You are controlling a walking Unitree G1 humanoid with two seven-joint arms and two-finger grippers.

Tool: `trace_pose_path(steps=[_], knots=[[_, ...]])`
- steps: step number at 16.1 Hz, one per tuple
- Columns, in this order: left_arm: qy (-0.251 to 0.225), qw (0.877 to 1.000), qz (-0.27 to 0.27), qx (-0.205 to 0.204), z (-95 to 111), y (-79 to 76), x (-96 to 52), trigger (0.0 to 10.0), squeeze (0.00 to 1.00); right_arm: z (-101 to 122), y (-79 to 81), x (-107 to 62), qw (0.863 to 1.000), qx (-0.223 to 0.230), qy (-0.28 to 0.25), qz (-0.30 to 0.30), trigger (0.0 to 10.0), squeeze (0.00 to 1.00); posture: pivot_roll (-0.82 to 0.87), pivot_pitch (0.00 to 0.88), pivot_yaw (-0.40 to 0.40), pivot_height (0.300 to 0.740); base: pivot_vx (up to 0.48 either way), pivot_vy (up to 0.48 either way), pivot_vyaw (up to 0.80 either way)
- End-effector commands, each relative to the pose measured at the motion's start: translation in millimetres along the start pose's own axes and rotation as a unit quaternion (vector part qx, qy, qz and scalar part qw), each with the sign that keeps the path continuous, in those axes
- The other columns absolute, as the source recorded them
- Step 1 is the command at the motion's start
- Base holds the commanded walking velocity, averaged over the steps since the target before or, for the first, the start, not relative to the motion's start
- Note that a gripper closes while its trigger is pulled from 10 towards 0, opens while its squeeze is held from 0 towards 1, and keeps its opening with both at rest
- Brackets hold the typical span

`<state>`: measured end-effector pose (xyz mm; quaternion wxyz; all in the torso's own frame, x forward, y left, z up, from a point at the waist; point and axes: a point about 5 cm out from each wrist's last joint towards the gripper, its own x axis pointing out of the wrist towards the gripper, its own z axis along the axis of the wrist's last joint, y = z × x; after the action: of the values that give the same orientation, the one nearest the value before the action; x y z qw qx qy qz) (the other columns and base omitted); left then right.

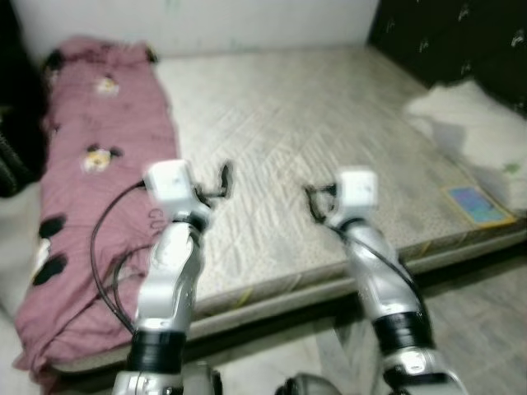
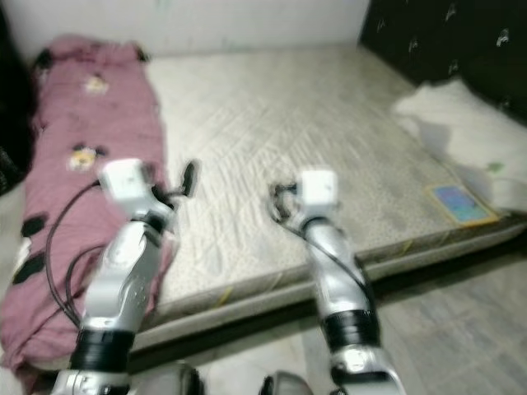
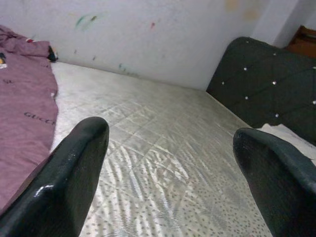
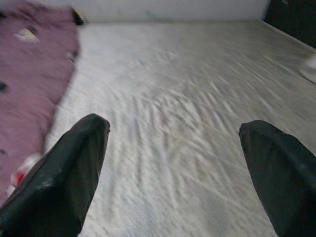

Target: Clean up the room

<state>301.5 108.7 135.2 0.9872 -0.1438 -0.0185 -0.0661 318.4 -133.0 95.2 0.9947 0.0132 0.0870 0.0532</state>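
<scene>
Both claws, left gripper and right gripper, gape wide over the bare mattress, readied for your reach toward the pink blanket at nine o'clock.

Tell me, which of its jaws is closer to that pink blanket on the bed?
The left. The left gripper hovers just beside the pink blanket at the blanket's edge, while the right gripper hangs farther over the bare mattress.
</scene>
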Motion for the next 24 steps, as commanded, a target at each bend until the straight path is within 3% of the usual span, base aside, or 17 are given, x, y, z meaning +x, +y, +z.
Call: trace_pose_path(steps=[1, 14, 18, 19, 21, 24], knots=[[-0.004, 1.0, 0.004, -0.012, 1, -2.7, 0.6, 10.0, 0.0, 9, 6.4, 2.4, 1.0, 0.001, -0.016, 0.011, 10.0, 0.0, 0.02, 0.0, -0.068, 0.74, 0.0, 0.48, 0.0], [-0.001, 1.0, 0.014, 0.005, 1, -0.9, 3.2, 10.0, 0.0, 10, 9.7, 4.6, 1.0, -0.002, -0.016, 0.025, 10.0, 0.0, 0.03, 0.0, -0.065, 0.74, 0.0, 0.443, 0.0], [0.024, 0.996, 0.029, 0.079, 0, 5.0, 2.1, 10.0, 0.0, 10, 10.8, 5.5, 0.999, -0.002, -0.016, 0.029, 10.0, 0.0, 0.03, 0.0, -0.065, 0.74, 0.0, 0.0, 0.0], [0.017, 0.999, -0.02, 0.03, -1, 7.3, -2.1, 10.0, 0.0, 9, 11.1, 5.7, 0.999, -0.003, -0.015, 0.03, 10.0, 0.0, 0.03, 0.0, -0.065, 0.74, 0.0, 0.0, 0.0], [0.011, 0.998, -0.008, 0.061, -1, 10.2, -3.1, 10.0, 0.0, 10, 11.4, 6.1, 0.999, -0.004, -0.014, 0.032, 10.0, 0.0, 0.03, 0.0, -0.064, 0.74, 0.0, 0.0, 0.0], [-0.033, 0.993, -0.024, 0.107, 10, 0.3, 0.4, 10.0, 0.0, 12, 13.2, 6.7, 0.999, -0.009, -0.022, 0.04, 10.0, 0.0, 0.03, 0.0, -0.064, 0.74, 0.0, 0.0, 0.4]])
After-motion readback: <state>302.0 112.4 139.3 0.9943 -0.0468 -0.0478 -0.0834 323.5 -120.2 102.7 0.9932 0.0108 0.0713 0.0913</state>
